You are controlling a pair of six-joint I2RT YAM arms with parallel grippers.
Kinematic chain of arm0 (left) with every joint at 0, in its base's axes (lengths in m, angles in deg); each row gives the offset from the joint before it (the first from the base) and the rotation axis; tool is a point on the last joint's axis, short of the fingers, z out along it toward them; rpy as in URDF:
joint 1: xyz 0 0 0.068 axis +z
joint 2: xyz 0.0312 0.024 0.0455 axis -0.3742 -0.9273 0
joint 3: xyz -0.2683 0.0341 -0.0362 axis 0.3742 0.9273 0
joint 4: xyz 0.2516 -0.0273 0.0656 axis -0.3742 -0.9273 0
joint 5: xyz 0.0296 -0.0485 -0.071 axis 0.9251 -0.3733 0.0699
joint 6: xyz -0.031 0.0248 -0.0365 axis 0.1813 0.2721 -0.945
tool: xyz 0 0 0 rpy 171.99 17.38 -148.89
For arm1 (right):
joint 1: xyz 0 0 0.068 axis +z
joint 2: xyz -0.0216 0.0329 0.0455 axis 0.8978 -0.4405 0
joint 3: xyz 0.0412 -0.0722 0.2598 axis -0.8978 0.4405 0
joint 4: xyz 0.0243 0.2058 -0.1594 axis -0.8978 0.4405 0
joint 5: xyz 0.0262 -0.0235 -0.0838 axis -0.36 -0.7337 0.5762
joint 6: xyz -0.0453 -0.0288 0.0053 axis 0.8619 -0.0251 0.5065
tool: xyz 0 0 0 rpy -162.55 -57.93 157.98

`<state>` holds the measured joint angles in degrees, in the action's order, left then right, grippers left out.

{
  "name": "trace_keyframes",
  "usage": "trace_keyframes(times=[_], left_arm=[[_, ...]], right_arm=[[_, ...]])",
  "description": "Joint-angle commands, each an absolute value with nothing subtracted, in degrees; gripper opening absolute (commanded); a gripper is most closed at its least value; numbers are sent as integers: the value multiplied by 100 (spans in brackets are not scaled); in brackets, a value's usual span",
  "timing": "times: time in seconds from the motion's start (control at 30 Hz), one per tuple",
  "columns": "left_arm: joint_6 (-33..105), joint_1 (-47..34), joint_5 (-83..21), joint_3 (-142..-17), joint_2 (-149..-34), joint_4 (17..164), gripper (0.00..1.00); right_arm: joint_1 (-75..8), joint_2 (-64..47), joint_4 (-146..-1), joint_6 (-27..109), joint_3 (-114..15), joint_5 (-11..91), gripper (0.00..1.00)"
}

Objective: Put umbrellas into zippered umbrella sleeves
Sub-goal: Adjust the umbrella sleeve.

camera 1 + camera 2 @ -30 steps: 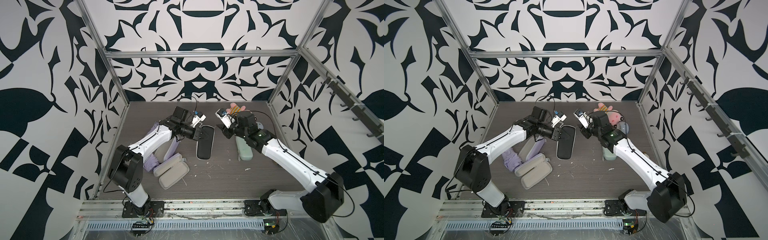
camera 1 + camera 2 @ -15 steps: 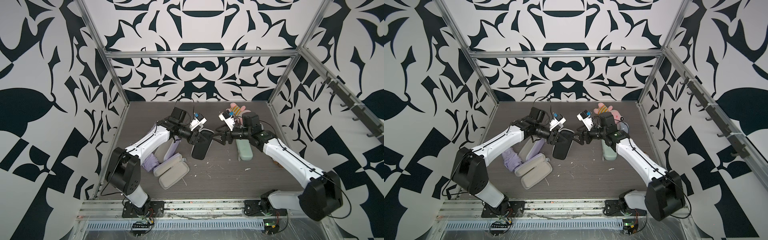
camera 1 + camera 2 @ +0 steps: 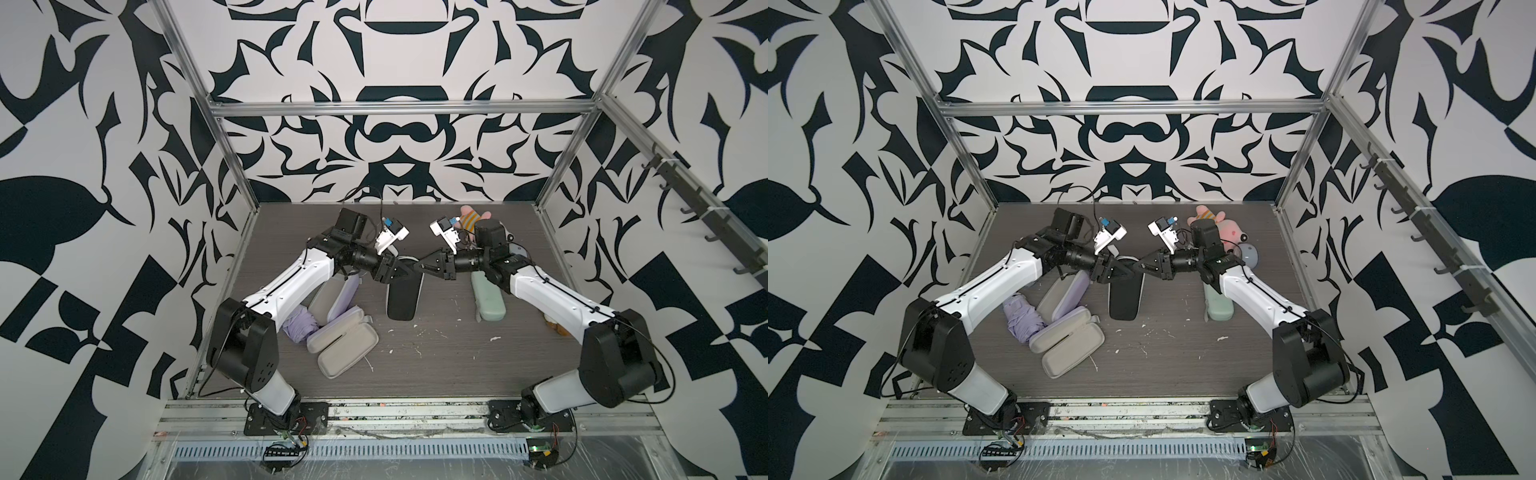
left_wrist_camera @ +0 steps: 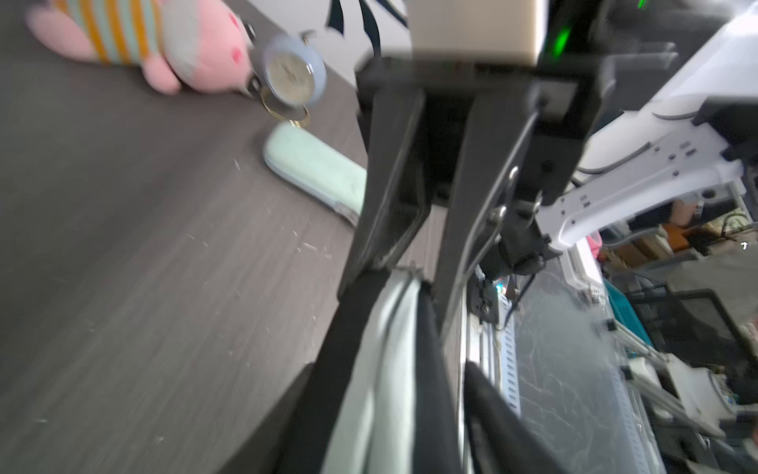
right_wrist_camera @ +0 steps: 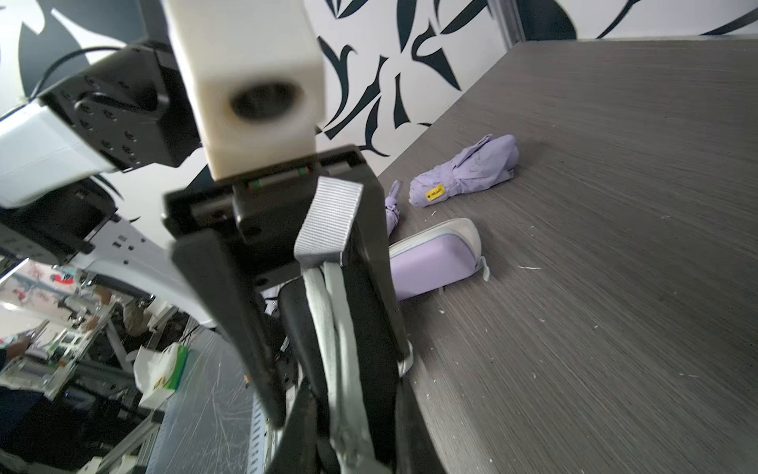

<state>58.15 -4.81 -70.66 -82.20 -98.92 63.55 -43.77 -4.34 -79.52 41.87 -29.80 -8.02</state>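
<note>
In both top views we find the black sleeve (image 3: 401, 299) newly tipped up, right gripper (image 3: 419, 266) clamped on its end, left gripper (image 3: 404, 272) spread loose: a handover, we judge.

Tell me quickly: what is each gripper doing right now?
Left gripper: open, jaws either side of the black umbrella sleeve.
Right gripper: closed on the black umbrella sleeve.

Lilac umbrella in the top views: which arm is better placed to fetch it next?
Left, probably: the lilac umbrella lies on the left arm's side beside the lilac sleeves; the right arm must cross the black sleeve.
</note>
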Motion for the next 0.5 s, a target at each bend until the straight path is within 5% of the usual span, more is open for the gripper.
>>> trace_keyframes(times=[0.0,0.13,0.23,0.33,0.47], left_arm=[[4565,-114,-7245,-8196,-9469,7388,70],[2845,182,-6183,-7512,-8952,8799,78],[1464,-73,-4671,-6508,-8461,10183,99],[188,-469,-3785,-5730,-8381,11168,100],[-885,-1080,-2870,-5081,-8630,12181,100]], right_arm=[[-4725,-58,-9544,2812,-2653,-110,0],[-4955,255,-10111,1702,-2226,1573,0],[-4877,475,-11054,429,-1664,3224,0],[-4478,727,-11900,-300,-1014,4964,0],[-3829,715,-12299,-896,-840,5974,0]])
